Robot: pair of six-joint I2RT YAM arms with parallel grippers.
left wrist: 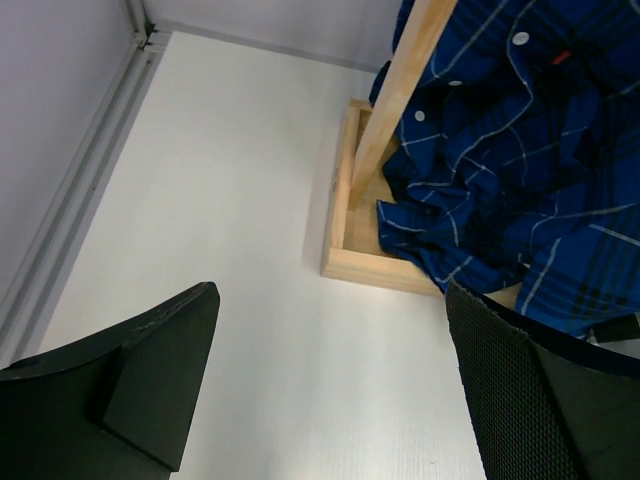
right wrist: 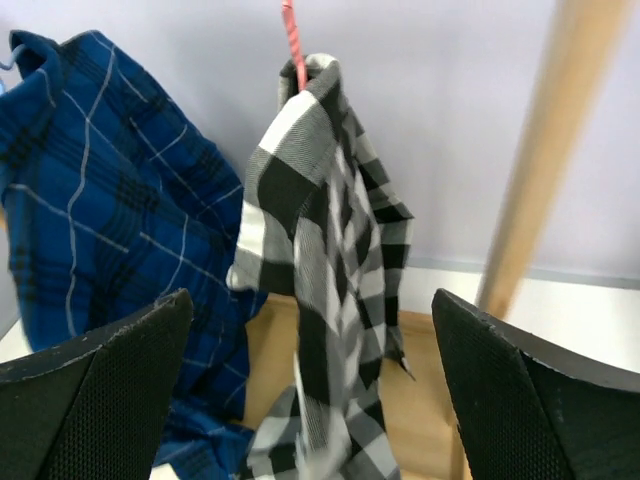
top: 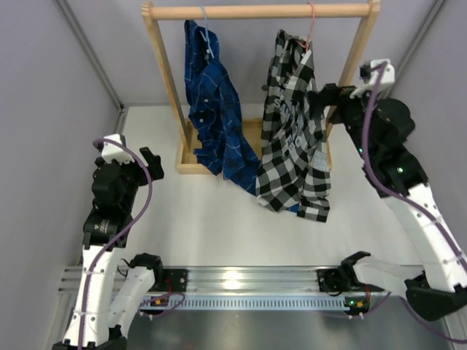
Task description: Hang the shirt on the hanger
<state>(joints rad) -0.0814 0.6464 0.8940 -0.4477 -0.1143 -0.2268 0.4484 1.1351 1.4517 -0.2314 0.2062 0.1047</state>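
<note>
The black-and-white checked shirt (top: pixel 293 131) hangs from the pink hanger (top: pixel 311 25), whose hook is over the wooden rail (top: pixel 255 11). Its hem drapes onto the table. In the right wrist view the shirt (right wrist: pixel 320 260) hangs just ahead of my fingers, with the pink hanger's hook (right wrist: pixel 292 35) above its collar. My right gripper (top: pixel 321 96) is open, raised beside the shirt's right side and apart from it. My left gripper (top: pixel 149 164) is open and empty, well above the table at the left, away from the rack's base.
A dark blue plaid shirt (top: pixel 215 109) hangs on a light blue hanger (top: pixel 206 22) at the rail's left and spills over the wooden rack base (left wrist: pixel 375 268). The rack's right post (right wrist: pixel 545 160) stands close to my right gripper. Grey walls enclose the table.
</note>
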